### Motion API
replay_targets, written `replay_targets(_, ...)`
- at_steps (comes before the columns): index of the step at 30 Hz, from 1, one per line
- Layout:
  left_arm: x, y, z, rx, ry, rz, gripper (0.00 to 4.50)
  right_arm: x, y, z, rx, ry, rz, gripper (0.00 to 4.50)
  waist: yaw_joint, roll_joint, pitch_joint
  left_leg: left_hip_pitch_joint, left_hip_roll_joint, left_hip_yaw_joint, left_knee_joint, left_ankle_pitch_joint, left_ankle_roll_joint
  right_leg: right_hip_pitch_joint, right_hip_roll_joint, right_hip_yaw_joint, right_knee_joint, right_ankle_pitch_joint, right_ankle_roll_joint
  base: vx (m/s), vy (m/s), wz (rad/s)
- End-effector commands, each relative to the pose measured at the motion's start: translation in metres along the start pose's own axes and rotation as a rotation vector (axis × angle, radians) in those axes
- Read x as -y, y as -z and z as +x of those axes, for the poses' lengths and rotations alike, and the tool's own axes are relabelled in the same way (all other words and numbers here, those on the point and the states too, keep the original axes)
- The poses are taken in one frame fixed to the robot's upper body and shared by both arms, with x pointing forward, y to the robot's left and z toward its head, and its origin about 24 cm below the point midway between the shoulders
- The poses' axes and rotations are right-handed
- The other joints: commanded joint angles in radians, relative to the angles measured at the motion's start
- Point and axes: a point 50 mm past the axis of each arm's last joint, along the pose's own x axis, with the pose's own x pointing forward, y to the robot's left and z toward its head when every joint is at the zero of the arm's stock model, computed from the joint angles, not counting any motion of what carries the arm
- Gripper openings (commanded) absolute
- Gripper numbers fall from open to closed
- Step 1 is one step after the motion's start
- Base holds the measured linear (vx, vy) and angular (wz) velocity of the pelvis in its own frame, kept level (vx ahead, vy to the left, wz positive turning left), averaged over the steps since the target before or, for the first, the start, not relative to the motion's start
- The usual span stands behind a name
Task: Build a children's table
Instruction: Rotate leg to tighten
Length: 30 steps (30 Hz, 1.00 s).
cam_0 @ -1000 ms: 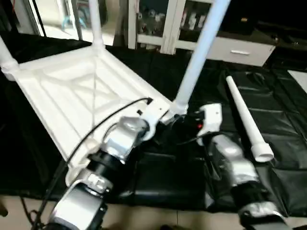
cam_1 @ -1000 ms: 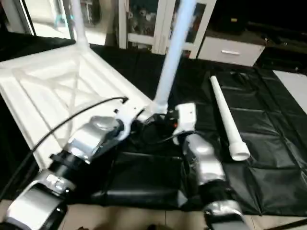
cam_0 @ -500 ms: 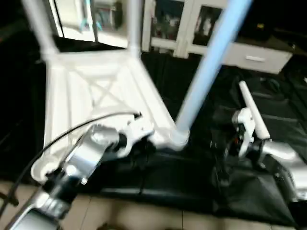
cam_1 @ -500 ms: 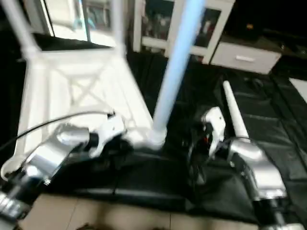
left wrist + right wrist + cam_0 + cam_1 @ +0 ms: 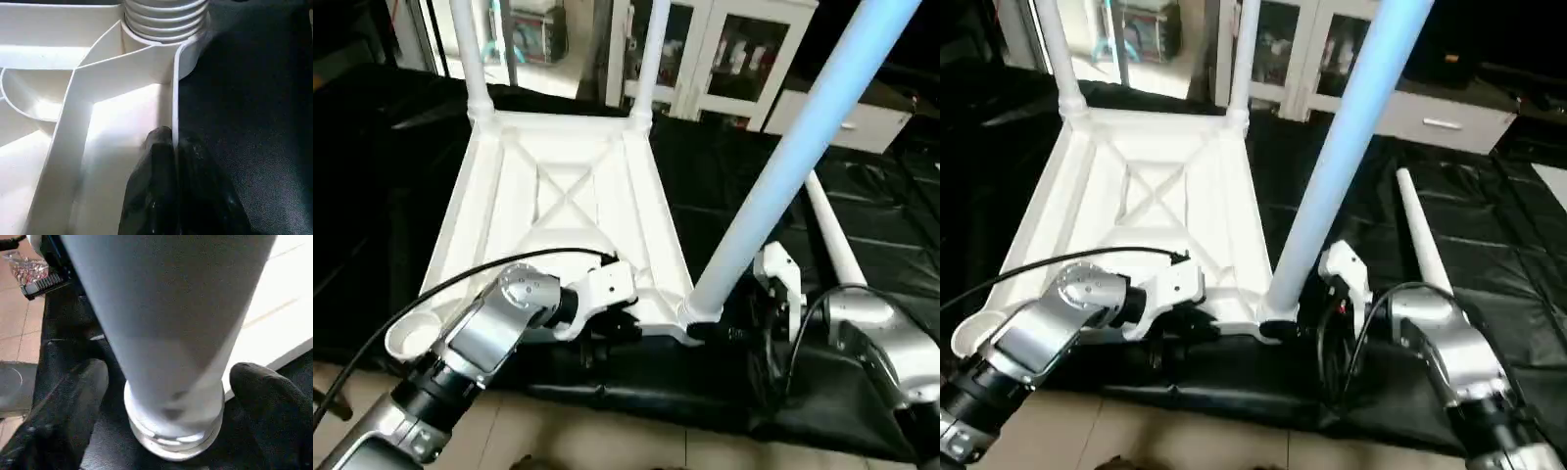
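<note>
The children's table top [image 5: 563,211] lies upside down on the black mat, its X ribs facing up. Legs stand in both far corner sockets [image 5: 470,59] [image 5: 648,54]. A third leg [image 5: 783,166] rises from the near right socket [image 5: 700,311]. The near left socket [image 5: 411,338] holds no leg. One loose leg [image 5: 832,245] lies on the mat to the right. My left gripper [image 5: 176,147] is shut on the top's near rim, one finger on each side of the wall. My right gripper [image 5: 171,382] is open, its fingers [image 5: 68,416] flanking the near right leg's base without touching it.
A black mat [image 5: 891,225] covers the work table under the table top. Tiled floor [image 5: 587,441] shows along the near edge. White glass-fronted cabinets [image 5: 744,49] and a low drawer unit [image 5: 876,117] stand at the back. A black cable [image 5: 460,294] loops over my left forearm.
The table top has swung round with my left gripper on its rim and now faces me squarely. My right gripper drew off to the right, then came back around the near right leg's base.
</note>
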Motion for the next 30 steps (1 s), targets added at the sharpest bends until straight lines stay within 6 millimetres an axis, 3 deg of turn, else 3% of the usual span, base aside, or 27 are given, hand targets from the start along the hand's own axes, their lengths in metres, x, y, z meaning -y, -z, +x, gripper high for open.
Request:
replay_targets(1, -0.001, -0.018, 0.000, 0.073, 0.009, 0.072, 0.00, 0.003, -0.001, -0.004, -0.027, 0.001, -0.024, 3.99, -0.003, -0.004, -0.065, -0.003, 0.011, 0.006, -0.065, -0.152, 0.041, 0.067, -0.044, 0.045, -0.063, -0.297, -0.134, 0.000, 0.000, 0.00)
replay_targets(16, -0.001, -0.015, -0.002, 0.062, 0.010, 0.069, 0.00, 0.004, 0.004, 0.005, -0.045, -0.035, -0.051, 2.77, -0.005, -0.004, -0.067, -0.003, 0.011, 0.007, -0.061, -0.158, 0.043, 0.067, -0.043, 0.045, -0.059, -0.285, -0.150, 0.000, 0.000, 0.00)
replay_targets(25, -0.001, -0.014, -0.002, 0.052, 0.014, 0.068, 0.00, 0.002, 0.012, 0.007, -0.076, -0.051, -0.062, 2.70, -0.006, -0.002, -0.067, -0.001, 0.011, 0.007, -0.061, -0.169, 0.041, 0.067, -0.042, 0.045, -0.058, -0.278, -0.157, 0.000, 0.000, 0.00)
replay_targets(30, -0.004, -0.015, -0.001, 0.065, -0.015, 0.021, 0.00, 0.017, 0.018, 0.013, -0.042, 0.151, 0.018, 2.70, -0.014, 0.000, -0.063, -0.003, 0.008, 0.005, -0.064, -0.207, 0.025, 0.064, -0.042, 0.042, -0.066, -0.349, -0.137, 0.000, 0.000, 0.00)
